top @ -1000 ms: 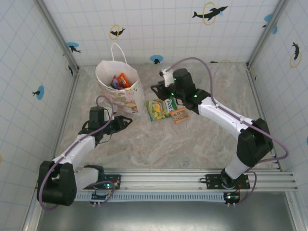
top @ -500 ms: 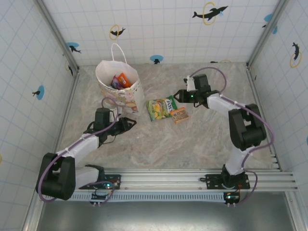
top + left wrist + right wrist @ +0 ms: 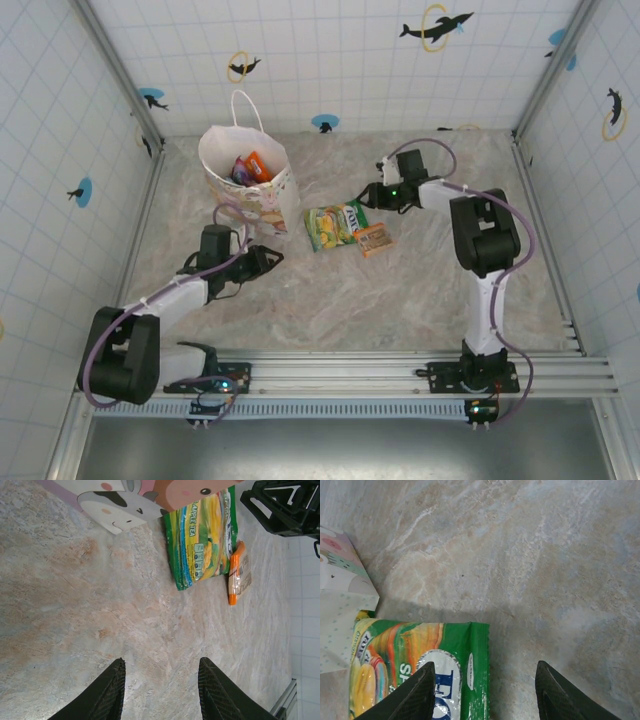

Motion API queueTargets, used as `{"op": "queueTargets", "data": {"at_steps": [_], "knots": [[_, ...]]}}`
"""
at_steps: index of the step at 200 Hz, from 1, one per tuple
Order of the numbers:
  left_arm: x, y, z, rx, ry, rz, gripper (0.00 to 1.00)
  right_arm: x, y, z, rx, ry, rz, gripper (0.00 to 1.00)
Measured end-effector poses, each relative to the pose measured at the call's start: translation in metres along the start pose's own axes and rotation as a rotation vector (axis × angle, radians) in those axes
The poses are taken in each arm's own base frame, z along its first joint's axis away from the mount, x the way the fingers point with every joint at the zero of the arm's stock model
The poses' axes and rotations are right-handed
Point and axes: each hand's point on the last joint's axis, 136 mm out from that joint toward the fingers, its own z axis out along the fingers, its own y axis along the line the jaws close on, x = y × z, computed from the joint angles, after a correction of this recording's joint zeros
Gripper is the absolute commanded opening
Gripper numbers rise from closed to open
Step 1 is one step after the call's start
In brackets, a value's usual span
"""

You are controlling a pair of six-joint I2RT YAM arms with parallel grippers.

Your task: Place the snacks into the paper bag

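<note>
The white paper bag [image 3: 275,195] stands upright at the back left, with an orange and a pink snack [image 3: 252,166] inside. A green-yellow packet [image 3: 335,225] and a small orange bar [image 3: 374,240] lie flat on the table to its right. My left gripper [image 3: 272,256] is open just in front of the bag, low over bare table [image 3: 160,677], with the green packet [image 3: 202,540] and the bar [image 3: 238,572] ahead. My right gripper [image 3: 366,194] is open at the packet's far end; its fingers straddle the green packet's edge [image 3: 470,675] from above, nothing gripped.
The bag's printed lower side [image 3: 125,500] and corner [image 3: 340,605] lie close to the left gripper. Tiled walls enclose the marble table [image 3: 330,300] on three sides. The right arm's black wrist [image 3: 282,505] sits beyond the packet in the left wrist view.
The right arm has come down and a little to the right, bringing its gripper low to the green packet's far edge. The left gripper has slid slightly nearer and to the right.
</note>
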Motion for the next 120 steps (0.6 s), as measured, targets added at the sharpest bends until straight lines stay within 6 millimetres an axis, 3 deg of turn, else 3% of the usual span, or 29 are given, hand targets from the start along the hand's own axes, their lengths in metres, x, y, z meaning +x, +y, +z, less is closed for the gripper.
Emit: {"op": "queueTargets", "data": {"at_steps": [22, 120], "knots": [[0.001, 0.003, 0.003, -0.008, 0.011, -0.009, 0.42, 0.008, -0.003, 0.007, -0.025, 0.033, 0.009, 0.54], [-0.003, 0.003, 0.007, -0.013, 0.019, -0.015, 0.41, 0.025, 0.024, 0.021, -0.237, 0.105, -0.002, 0.43]]}}
